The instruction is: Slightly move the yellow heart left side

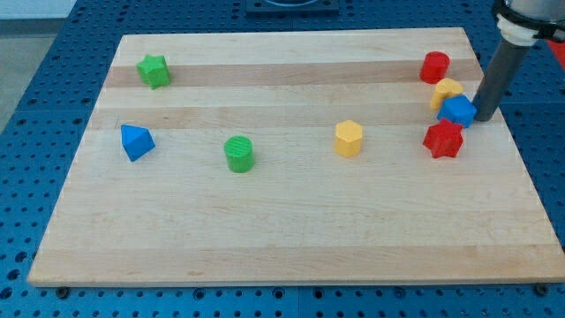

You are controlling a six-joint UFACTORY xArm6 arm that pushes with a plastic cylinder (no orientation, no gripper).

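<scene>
The yellow heart (447, 90) lies near the board's right edge, partly behind a blue block (457, 110) that touches it. My tip (485, 117) is at the blue block's right side, right of and slightly below the yellow heart. A red cylinder (434, 67) stands just above the heart. A red star-like block (443, 140) lies just below the blue block.
A yellow hexagon block (349, 139) lies mid-board. A green cylinder (238, 153) is left of it. A blue triangle-like block (136, 141) lies at the left. A green star block (154, 71) is at the top left. The wooden board (291, 238) rests on a blue perforated table.
</scene>
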